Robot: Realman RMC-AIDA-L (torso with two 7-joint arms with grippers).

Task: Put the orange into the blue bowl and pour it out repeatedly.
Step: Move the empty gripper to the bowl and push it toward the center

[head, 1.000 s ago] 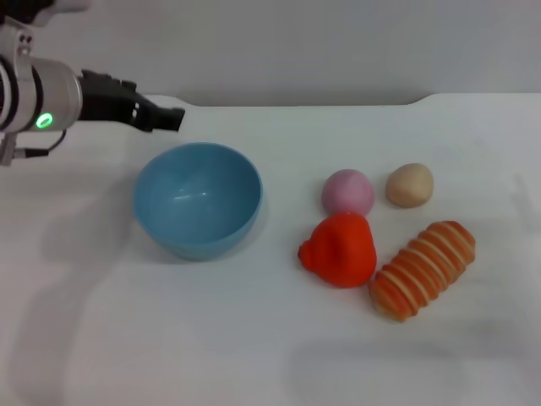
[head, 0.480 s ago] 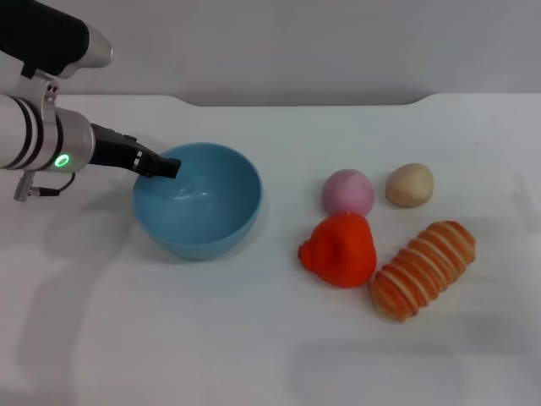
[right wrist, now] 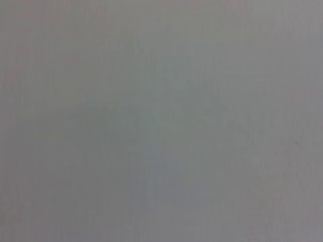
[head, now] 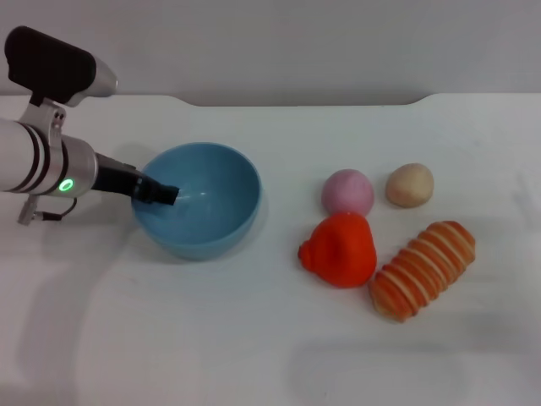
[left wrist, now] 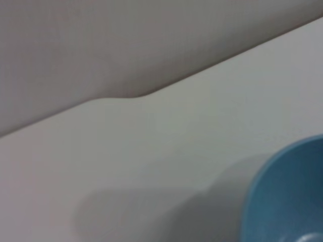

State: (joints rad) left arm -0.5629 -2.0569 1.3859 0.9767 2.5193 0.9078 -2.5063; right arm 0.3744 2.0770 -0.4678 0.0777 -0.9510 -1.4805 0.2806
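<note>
The blue bowl (head: pixel 221 196) stands upright and empty on the white table, left of centre; part of its rim also shows in the left wrist view as the blue bowl (left wrist: pixel 285 199). The red-orange, lumpy orange (head: pixel 342 248) lies on the table to the bowl's right, apart from it. My left gripper (head: pixel 162 195) reaches in from the left, its dark tip at the bowl's left rim and just over the inside wall. The right gripper is out of view.
A pink ball (head: pixel 347 192) and a beige ball (head: pixel 410 184) sit behind the orange. A striped orange-and-cream bread piece (head: pixel 423 269) lies to its right, close beside it. The table's far edge (head: pixel 304 104) meets a grey wall.
My left arm has come down and toward the bowl, from behind its left side to its left rim. The bowl, the orange and the other toys have not moved.
</note>
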